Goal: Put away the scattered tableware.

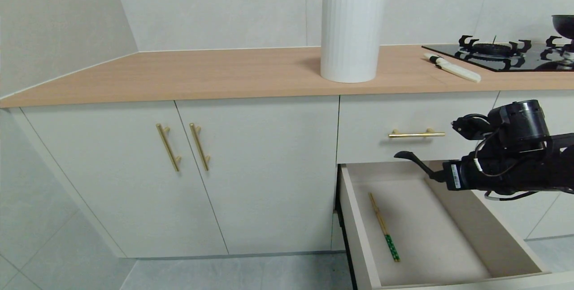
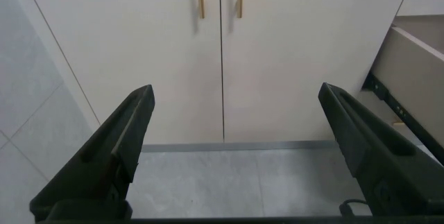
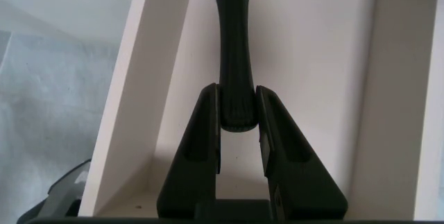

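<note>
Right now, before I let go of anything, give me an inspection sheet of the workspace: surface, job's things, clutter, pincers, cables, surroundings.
Surface: wooden countertop; an open drawer below it.
Job's things: chopsticks lying in the drawer; dark utensil held above the drawer; pale knife on the countertop beside the hob.
Clutter: white ribbed canister upright on the countertop.
Pincers: right pincer shut on the dark utensil's handle; left pincer open and empty, facing the cabinet doors.
Cables: thin wires looped at the right arm's wrist.
Surroundings: tiled wall behind, tiled floor below.
</note>
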